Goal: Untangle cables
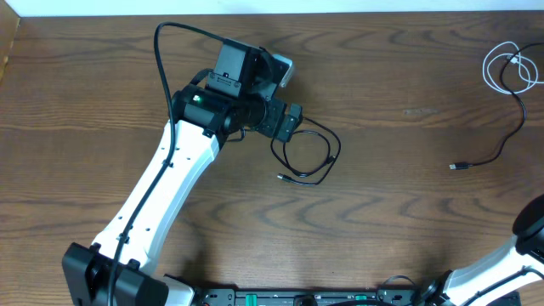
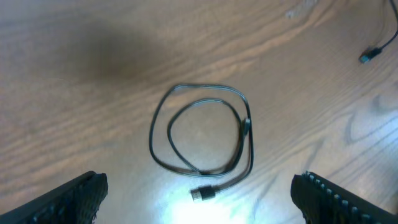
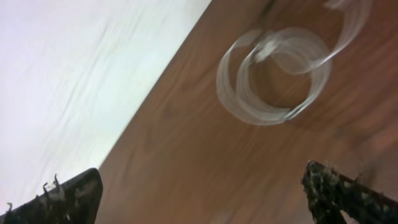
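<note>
A black cable (image 1: 308, 153) lies coiled on the table, its plug (image 1: 283, 178) at the front. My left gripper (image 1: 291, 124) hovers just left of it, open and empty. In the left wrist view the coil (image 2: 202, 134) lies ahead between the spread fingers (image 2: 202, 202), with the plug (image 2: 204, 193) nearest. A white cable (image 1: 510, 68) lies coiled at the far right. A second black cord (image 1: 508, 140) runs from it down to a plug (image 1: 459, 167). The right wrist view shows the blurred white coil (image 3: 273, 74) ahead of my open, empty right gripper (image 3: 205, 202).
The wooden table's edge (image 3: 155, 93) runs diagonally past the white coil in the right wrist view, with pale floor beyond. The right arm (image 1: 531, 238) sits at the bottom right corner. The loose black plug also shows in the left wrist view (image 2: 372, 55).
</note>
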You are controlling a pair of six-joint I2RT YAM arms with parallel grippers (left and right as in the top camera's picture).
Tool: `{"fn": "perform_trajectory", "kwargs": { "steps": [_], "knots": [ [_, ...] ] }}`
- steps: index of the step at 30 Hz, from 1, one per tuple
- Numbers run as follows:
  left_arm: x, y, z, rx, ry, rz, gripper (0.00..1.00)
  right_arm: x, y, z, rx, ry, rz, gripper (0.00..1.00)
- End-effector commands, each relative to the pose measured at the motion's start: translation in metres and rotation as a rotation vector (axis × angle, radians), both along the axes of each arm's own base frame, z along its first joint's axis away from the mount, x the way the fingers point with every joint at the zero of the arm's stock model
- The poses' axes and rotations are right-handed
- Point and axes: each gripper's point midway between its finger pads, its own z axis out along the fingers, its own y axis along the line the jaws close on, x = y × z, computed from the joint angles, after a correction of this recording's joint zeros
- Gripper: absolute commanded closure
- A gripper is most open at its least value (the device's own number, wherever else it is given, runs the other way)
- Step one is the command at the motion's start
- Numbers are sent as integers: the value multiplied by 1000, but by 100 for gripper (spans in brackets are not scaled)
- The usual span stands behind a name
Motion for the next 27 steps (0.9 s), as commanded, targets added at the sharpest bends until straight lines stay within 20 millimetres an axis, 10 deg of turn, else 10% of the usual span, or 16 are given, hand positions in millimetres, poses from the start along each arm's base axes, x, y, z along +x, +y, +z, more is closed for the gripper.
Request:
{"fn": "perform_trajectory", "kwargs": {
  "steps": [1, 17, 22, 27],
  "knots": [
    [-3, 1, -15, 16, 68, 23, 0, 2, 81, 15, 51, -58, 327, 1],
    [11, 34, -118, 266, 290, 221, 12, -14, 212, -35, -119, 253, 598, 3],
    [17, 39, -145, 323, 316, 243, 20, -13, 237, -40, -185, 282, 642, 20],
    [11, 42, -178, 370, 397, 236, 45, -15, 264, -40, -206, 281, 699, 26]
  ]
}}
